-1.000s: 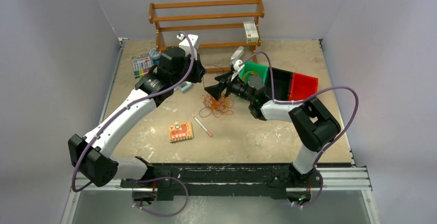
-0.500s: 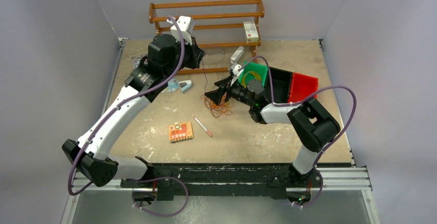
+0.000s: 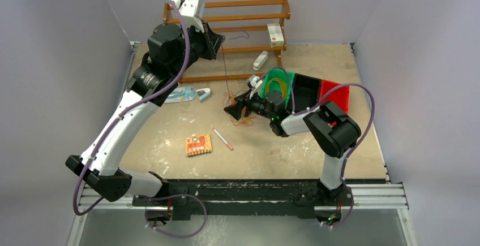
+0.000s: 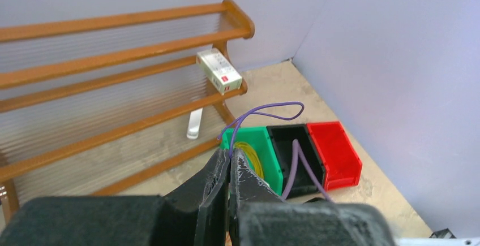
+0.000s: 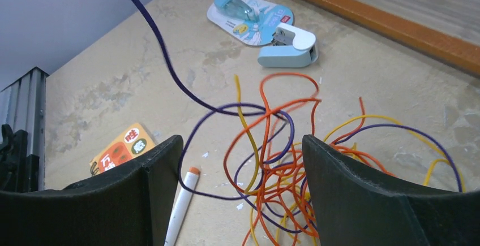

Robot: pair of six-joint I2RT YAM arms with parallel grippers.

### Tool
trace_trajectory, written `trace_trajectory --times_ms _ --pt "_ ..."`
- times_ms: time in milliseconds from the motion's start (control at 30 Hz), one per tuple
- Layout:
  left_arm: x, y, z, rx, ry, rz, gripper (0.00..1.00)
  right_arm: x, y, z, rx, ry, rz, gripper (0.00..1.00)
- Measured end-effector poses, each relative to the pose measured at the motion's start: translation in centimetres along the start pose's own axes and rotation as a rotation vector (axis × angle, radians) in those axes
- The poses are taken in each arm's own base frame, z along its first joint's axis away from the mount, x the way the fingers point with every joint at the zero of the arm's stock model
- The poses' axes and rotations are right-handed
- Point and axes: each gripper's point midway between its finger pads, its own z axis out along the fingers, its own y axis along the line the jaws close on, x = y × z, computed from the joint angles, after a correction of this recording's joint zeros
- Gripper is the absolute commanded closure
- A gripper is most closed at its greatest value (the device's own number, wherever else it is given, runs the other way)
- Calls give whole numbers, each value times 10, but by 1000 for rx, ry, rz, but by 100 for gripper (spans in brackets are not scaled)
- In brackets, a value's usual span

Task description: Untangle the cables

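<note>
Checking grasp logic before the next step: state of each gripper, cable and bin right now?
left gripper: shut on the dark strand, raised.
right gripper: open, a finger either side of the tangle.
dark strand: runs from tangle up to left gripper.
tangle: knotted, not gripped.
green bin: holds a yellow coil.

Soft, even light from above fills all three views, bright without glare, and the arms cast only faint, fuzzy-edged shadows on the tan table (image 3: 170,138). In the left wrist view the left gripper (image 4: 229,160), close to the lens, is dark and blurred, while the wooden rack (image 4: 113,59) behind is sharp. In the right wrist view the cables (image 5: 277,189) are crisp and well lit; the right gripper (image 5: 239,141) is shadowed and slightly soft.
</note>
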Motion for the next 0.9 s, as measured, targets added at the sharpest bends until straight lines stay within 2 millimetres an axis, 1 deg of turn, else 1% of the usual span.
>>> trace_trajectory --times_ms 133,333,400,467,600,767,900 --pt "-22 -5 -3 10 -46 -1 100 10 -4 4 3 14 9 29" --pt "-60 -13 -10 17 -131 0 100 25 -10 9 8 29 31 32" --pt "-75 -14 -15 12 -169 3 100 31 -12 9 11 38 39 33" --pt "-87 -15 -20 5 -197 6 100 35 -14 9 13 44 45 33" --pt "-106 -13 -28 -20 -250 11 100 38 -15 10 13 43 46 33" --pt "-125 -9 -38 -52 -301 21 100 36 -14 9 10 32 41 33" --pt "-147 -6 -50 -86 -363 28 100 40 -14 6 12 38 46 34"
